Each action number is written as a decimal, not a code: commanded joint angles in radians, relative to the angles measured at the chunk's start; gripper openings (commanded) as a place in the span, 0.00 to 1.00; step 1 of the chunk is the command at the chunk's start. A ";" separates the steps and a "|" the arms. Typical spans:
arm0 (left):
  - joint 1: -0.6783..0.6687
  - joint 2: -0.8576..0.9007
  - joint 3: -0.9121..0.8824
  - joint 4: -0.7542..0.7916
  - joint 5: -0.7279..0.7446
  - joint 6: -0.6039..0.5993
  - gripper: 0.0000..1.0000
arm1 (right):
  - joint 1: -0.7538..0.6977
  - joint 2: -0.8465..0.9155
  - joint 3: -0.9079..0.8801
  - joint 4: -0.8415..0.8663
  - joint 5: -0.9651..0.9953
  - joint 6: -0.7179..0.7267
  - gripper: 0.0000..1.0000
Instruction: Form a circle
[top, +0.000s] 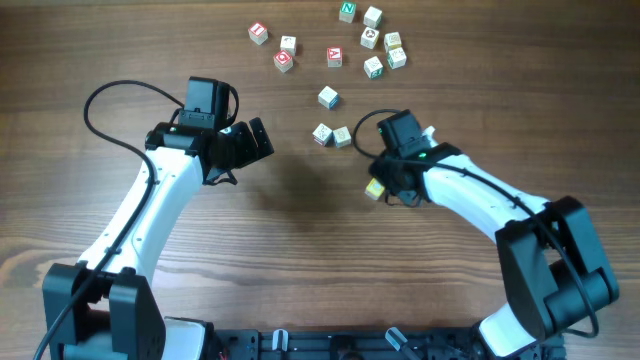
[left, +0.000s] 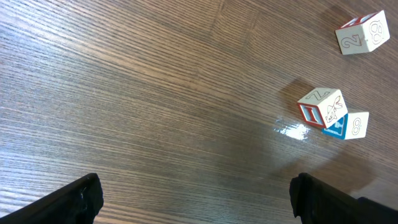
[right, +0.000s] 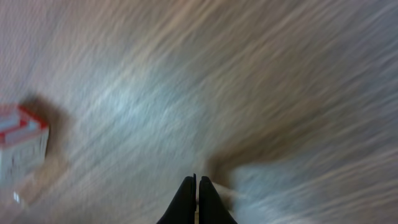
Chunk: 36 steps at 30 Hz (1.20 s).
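Observation:
Several small pale letter cubes lie in a loose scatter at the table's far side, not in a circle; one cluster (top: 380, 45) is at the far right. A pair of cubes (top: 332, 135) sits mid-table, with a single cube (top: 328, 97) behind it. My left gripper (top: 262, 140) hovers left of the pair, wide open and empty. In the left wrist view the gripper (left: 196, 202) frames bare wood, with the red-edged cube (left: 321, 107) and blue-edged cube (left: 351, 124) ahead to the right. My right gripper (top: 386, 178) is shut, its tip beside a yellow cube (top: 375, 188). The right wrist view is blurred and shows that gripper (right: 197, 186) shut.
Three red-marked cubes (top: 283, 61) lie at the far left of the scatter, and another (top: 335, 57) sits near the middle. A red-edged cube (right: 22, 140) shows at the left of the right wrist view. Black cables loop beside the left arm (top: 100, 110).

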 joint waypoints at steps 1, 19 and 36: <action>0.006 -0.001 -0.002 0.000 -0.010 0.019 1.00 | 0.037 0.014 -0.011 0.002 -0.014 0.031 0.05; 0.006 -0.001 -0.002 0.000 -0.010 0.019 1.00 | 0.006 -0.173 -0.010 -0.323 0.064 0.164 0.04; 0.006 -0.001 -0.002 0.000 -0.009 0.019 1.00 | 0.153 0.015 -0.011 -0.077 0.048 0.212 0.04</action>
